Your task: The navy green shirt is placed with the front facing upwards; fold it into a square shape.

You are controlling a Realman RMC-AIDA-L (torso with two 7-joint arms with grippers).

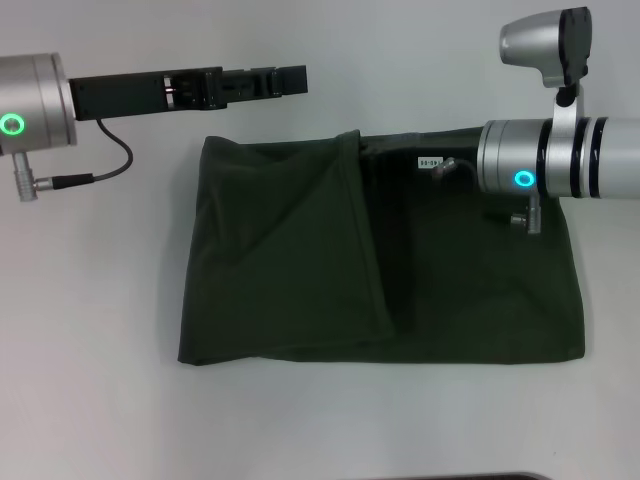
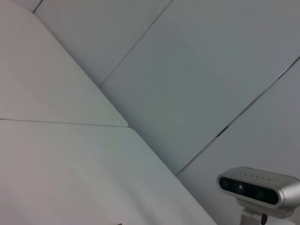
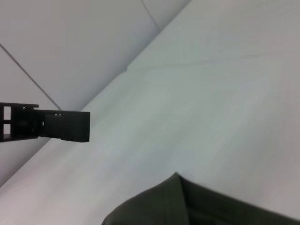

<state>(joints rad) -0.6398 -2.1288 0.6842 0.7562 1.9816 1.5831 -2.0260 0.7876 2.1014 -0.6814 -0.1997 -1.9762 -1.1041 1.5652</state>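
Olive navy green shirt (image 1: 300,260) part-folded on table (image 1: 100,300), left gripper (image 1: 290,78) above.

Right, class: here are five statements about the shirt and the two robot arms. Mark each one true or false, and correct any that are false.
1. The navy green shirt lies spread out flat, with both sleeves showing. False: it is already folded into a wide rectangle, with one layer lapped over the middle.
2. The left gripper is held above the white table, beyond the shirt's far edge. True.
3. The left gripper is clamped on a corner of the shirt. False: it holds nothing and is clear of the cloth.
4. A small white label shows near the shirt's far edge. True.
5. The right arm reaches in over the shirt's right part. True.
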